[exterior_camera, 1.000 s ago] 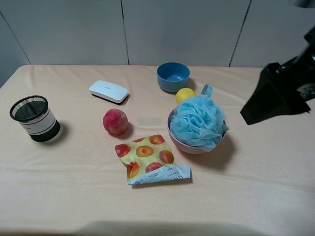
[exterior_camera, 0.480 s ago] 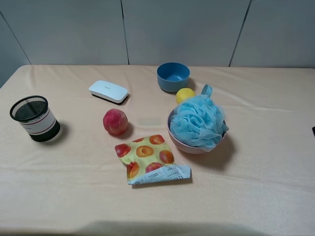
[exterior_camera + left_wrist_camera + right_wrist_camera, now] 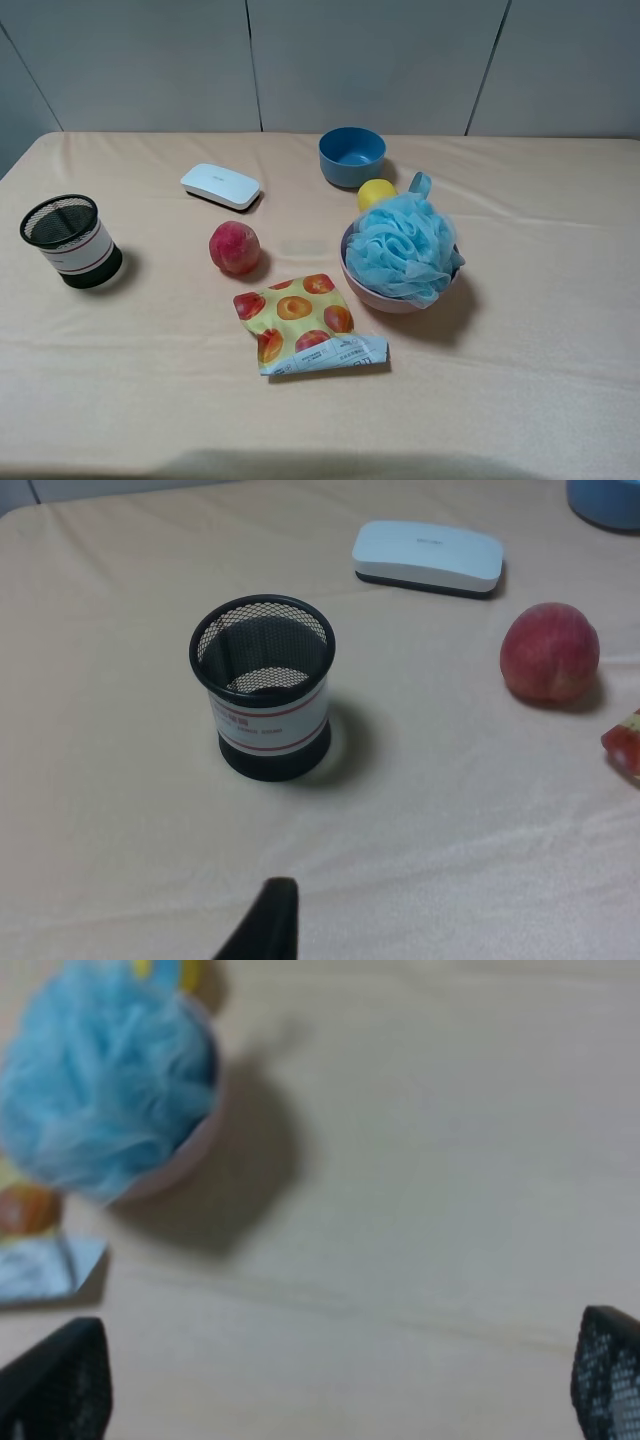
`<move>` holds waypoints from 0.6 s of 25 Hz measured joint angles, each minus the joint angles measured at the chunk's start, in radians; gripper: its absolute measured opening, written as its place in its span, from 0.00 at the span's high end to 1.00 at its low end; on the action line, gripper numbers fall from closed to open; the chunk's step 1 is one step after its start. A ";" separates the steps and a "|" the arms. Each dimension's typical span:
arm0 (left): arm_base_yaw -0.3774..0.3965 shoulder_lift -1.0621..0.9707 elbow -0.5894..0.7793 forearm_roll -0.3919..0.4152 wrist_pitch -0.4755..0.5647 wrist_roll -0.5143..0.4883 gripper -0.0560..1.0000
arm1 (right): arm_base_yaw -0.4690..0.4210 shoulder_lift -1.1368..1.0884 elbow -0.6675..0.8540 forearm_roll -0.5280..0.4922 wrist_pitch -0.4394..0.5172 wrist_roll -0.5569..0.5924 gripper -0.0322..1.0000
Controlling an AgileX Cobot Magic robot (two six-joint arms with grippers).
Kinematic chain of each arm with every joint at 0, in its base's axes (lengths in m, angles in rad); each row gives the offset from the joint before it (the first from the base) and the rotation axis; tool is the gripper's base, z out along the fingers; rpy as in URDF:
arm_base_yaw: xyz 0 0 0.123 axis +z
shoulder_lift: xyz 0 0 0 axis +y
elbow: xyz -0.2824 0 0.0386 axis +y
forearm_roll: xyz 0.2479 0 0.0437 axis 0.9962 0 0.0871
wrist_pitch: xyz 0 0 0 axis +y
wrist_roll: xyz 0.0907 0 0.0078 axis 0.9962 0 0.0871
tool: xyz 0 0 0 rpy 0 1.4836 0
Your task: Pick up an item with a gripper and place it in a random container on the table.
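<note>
The right end effector, fingers spread and empty, has left the counter's right edge, leaving the pouf in the bowl: placement looks done.

1. Two bowls are counted: pink bowl, blue bowl.
2. One bath pouf.
3. One lemon, one peach.
4. One mesh cup.
5. One snack packet, one white case.

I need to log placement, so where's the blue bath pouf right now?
In the exterior high view the blue bath pouf sits in the pink bowl, right of centre on the table, just in front of the yellow lemon and right of the snack packet.
</note>
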 joint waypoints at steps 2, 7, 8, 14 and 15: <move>0.000 0.000 0.000 0.000 0.000 0.000 0.00 | -0.060 -0.111 0.063 -0.003 -0.028 -0.025 0.30; 0.000 0.000 0.000 0.000 0.000 0.000 0.00 | -0.102 -0.275 0.122 -0.027 -0.105 -0.074 0.30; 0.000 0.000 0.000 0.000 0.000 0.000 0.00 | -0.104 -0.294 0.124 -0.031 -0.122 -0.086 0.30; 0.000 0.000 0.000 0.000 0.000 0.000 0.00 | -0.105 -0.317 0.155 -0.050 -0.156 -0.113 0.30; 0.000 0.000 0.000 0.000 0.000 0.000 0.00 | -0.105 -0.317 0.157 -0.050 -0.156 -0.113 0.30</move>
